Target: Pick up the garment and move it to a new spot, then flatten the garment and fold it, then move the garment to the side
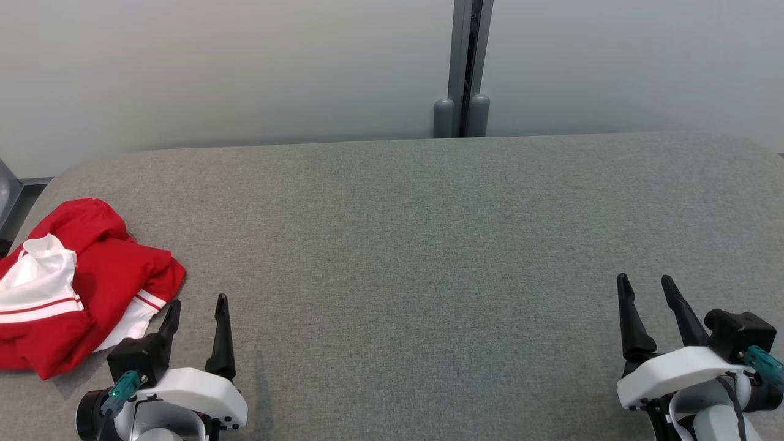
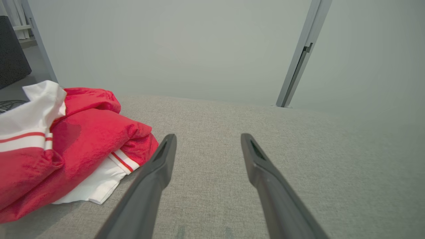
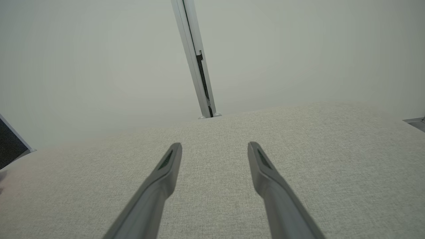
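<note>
**Garment of red and white fabric [image 1: 79,282] lies bunched at nine o'clock; both grippers stand released**

In the head view the garment sits as a loose heap at the nine o'clock edge of the grey woven-cloth table [image 1: 416,233]. Red folds lie over one another. A white panel crossed by a thin red stripe shows on the heap's nine o'clock side. A white cuff with red stripes pokes out toward five o'clock.

The left gripper [image 1: 199,300] hovers at seven o'clock in the head view, its two long dark fingers spread wide and pointing toward twelve. It grasps nothing. The fingertip [image 1: 174,304] nearer the heap is just beside the striped cuff, and the pictures do not settle whether the two touch. In the left wrist view the garment [image 2: 86,139] lies at nine o'clock of the parted fingers, and plain grey cloth shows through the gap between them.

The right gripper [image 1: 644,278] hovers at four o'clock in the head view, well apart from the garment. Its fingers are likewise spread and released. In the right wrist view only the grey cloth lies between and beyond them.

Toward twelve o'clock, past the table's far edge, stands a pale grey wall panel [image 1: 245,61]. It is split by an upright grey metal post [image 1: 467,61].
</note>
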Available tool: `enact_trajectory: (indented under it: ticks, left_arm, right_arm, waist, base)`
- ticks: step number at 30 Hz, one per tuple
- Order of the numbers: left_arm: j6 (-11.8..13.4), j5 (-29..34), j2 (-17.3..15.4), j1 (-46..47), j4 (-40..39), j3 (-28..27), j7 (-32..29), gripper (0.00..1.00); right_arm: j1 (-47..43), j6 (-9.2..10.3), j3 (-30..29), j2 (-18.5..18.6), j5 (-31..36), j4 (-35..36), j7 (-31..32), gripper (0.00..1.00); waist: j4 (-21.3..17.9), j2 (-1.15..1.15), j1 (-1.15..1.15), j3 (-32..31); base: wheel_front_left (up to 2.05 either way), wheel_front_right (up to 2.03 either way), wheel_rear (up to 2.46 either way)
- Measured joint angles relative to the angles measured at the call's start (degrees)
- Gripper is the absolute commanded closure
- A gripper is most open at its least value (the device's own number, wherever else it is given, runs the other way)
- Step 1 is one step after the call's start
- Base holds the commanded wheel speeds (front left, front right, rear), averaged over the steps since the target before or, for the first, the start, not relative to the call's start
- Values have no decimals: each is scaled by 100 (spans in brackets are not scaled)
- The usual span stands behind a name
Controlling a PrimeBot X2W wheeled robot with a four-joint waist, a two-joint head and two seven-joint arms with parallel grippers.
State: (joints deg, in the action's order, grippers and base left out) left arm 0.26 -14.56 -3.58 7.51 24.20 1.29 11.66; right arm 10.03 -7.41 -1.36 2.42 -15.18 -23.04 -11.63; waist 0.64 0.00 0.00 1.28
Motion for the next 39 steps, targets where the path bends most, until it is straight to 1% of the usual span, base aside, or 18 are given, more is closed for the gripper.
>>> enact_trajectory:
  ticks: [13,30,35,39]
  left_arm:
    - [42,599,-64,44,80,55,149,0]
    - [116,1289,-60,83,168,131,324,0]
    - [118,1319,-49,98,172,107,333,0]
    - [123,1287,-36,120,174,34,333,0]
  right_arm:
    - [76,0,18,8,534,-92,-140,0]
    - [119,-2,-63,19,1260,-179,-311,0]
    - [121,-2,-68,22,1299,-170,-330,0]
    - [121,-2,-31,26,1271,-129,-336,0]
  waist:
    - [-2,0,0,45]
    - [-2,0,0,81]
    - [54,0,0,99]
    - [193,0,0,114]
  base:
    - [0,0,0]
    - [0,0,0]
    - [0,0,0]
    - [0,0,0]
